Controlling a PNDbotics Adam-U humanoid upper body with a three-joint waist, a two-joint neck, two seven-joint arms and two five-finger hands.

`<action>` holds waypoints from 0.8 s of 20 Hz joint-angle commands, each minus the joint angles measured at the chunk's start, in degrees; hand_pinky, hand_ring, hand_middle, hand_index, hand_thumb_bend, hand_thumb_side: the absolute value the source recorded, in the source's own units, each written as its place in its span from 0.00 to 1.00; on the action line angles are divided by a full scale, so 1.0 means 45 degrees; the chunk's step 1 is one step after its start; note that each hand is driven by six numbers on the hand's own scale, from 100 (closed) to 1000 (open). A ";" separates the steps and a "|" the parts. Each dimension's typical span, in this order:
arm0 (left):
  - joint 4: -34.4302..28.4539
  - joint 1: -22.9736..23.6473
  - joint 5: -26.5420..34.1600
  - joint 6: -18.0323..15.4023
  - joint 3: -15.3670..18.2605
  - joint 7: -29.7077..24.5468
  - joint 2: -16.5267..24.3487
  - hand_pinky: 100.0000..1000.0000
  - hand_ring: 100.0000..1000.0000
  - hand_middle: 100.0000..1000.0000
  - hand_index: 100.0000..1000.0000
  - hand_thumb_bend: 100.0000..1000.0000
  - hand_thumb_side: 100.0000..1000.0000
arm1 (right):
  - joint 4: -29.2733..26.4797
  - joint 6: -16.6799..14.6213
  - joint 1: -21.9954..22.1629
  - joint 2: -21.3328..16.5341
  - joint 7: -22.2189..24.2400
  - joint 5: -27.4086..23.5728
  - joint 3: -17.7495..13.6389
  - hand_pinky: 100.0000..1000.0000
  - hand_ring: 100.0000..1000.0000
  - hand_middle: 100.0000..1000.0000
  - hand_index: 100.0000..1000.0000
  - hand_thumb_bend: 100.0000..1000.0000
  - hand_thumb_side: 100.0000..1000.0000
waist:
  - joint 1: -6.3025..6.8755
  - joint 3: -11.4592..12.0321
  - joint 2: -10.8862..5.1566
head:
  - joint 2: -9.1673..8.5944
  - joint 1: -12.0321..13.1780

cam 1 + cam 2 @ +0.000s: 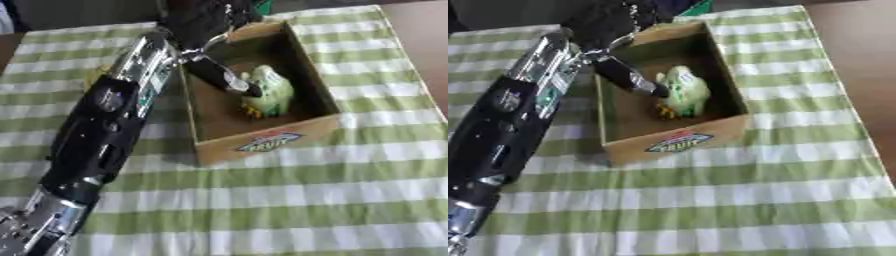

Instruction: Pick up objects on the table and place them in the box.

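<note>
Reaching in from the lower left, across the green-and-white checked cloth (289,200) covering the bench (424,45), with a long black and silver arm (105,130). Left hand (206,22) poised over the far-left corner of the cardboard box (262,145), one dark digit stretched at a slant into the box toward the toy. Fingers (229,80) extended rather than curled, tip just beside the toy's left flank, perhaps touching (contact hard to confirm). Nothing pinched.

Inside the box: a pale green toy (682,92) with small orange-yellow feet, lying on the brown floor toward the right wall, roughly midway between near and far walls. Box open-topped, sitting slightly askew on the cloth, with a colourful diamond-shaped label (269,142) on its near outer wall.

Around it: bare brown bench surface showing along the right edge past the cloth; a scrap of something green (262,6) at the top edge behind the hand (shape unclear). Forearm lying over the cloth left of the box and hiding that strip of cloth; hand itself covering the box's far-left rim.
</note>
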 commanded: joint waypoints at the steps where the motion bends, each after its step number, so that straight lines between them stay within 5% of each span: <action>1: -0.0782 -0.0131 0.0752 0.0394 0.0282 0.0008 0.0298 0.57 0.83 0.80 0.90 0.63 0.95 | -0.0246 0.0000 -0.0096 -0.0168 -0.0071 0.0008 -0.0117 0.74 0.62 0.48 0.79 0.00 0.87 | -0.0123 0.0024 -0.0318 | -0.0111 -0.0026; 6: -0.2120 0.0276 0.2652 0.1754 0.0898 0.0751 0.0571 0.56 0.79 0.75 0.87 0.44 0.90 | -0.0246 -0.0024 -0.0072 -0.0170 -0.0115 0.0040 -0.0168 0.74 0.62 0.48 0.79 0.00 0.87 | -0.0219 0.0208 -0.0274 | -0.0101 -0.0128; 7: -0.2468 0.0445 0.3177 0.2048 0.1043 0.0984 0.0748 0.56 0.79 0.75 0.86 0.53 0.88 | -0.0246 -0.0032 -0.0054 -0.0189 -0.0135 0.0057 -0.0192 0.74 0.62 0.48 0.79 0.00 0.87 | -0.0238 0.0286 -0.0271 | -0.0106 -0.0194; 11: -0.3567 0.1250 0.4868 0.2668 0.1526 0.1423 0.1863 0.56 0.78 0.74 0.85 0.55 0.88 | -0.0246 -0.0049 0.0030 -0.0269 -0.0212 0.0130 -0.0269 0.74 0.62 0.47 0.80 0.00 0.87 | -0.0288 0.0602 -0.0276 | 0.0007 -0.0599; 16: -0.4391 0.2324 0.6442 0.2479 0.2059 0.0914 0.3485 0.56 0.77 0.74 0.86 0.54 0.92 | -0.0246 -0.0055 0.0153 -0.0329 -0.0269 0.0201 -0.0345 0.74 0.61 0.47 0.80 0.00 0.88 | -0.0340 0.0871 -0.0255 | 0.0132 -0.1113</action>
